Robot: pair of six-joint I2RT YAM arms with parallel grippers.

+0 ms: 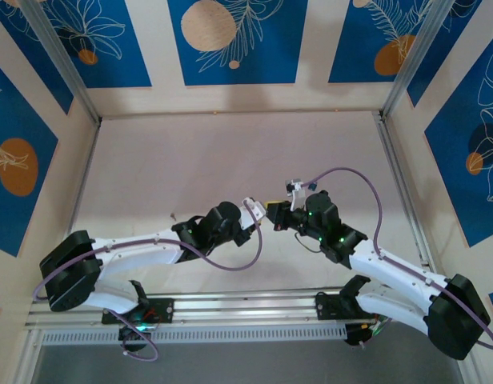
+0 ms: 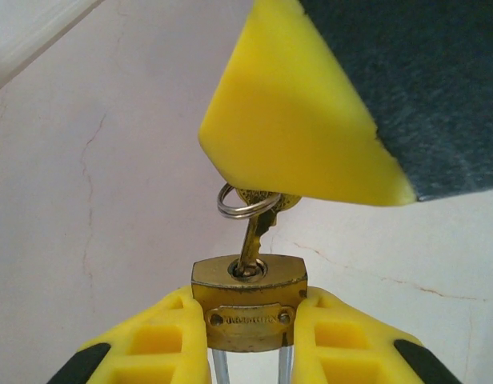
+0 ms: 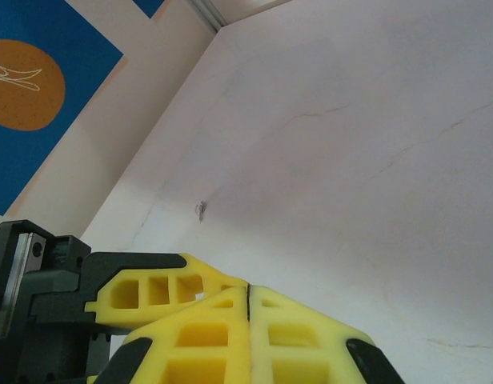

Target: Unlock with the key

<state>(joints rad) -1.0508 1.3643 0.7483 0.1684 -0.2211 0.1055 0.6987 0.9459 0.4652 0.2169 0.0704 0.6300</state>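
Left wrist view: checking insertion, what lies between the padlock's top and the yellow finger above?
The key, tip in the padlock, and its silver ring, in the left wrist view.

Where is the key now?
Left wrist view, centre: the key sits in the padlock's keyhole, above the left tool, its head pinched by the right tool.

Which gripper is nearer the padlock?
Left. The left gripper clamps the padlock body between its fingers; the right gripper sits just beyond it, pinching the key inserted in its keyhole.
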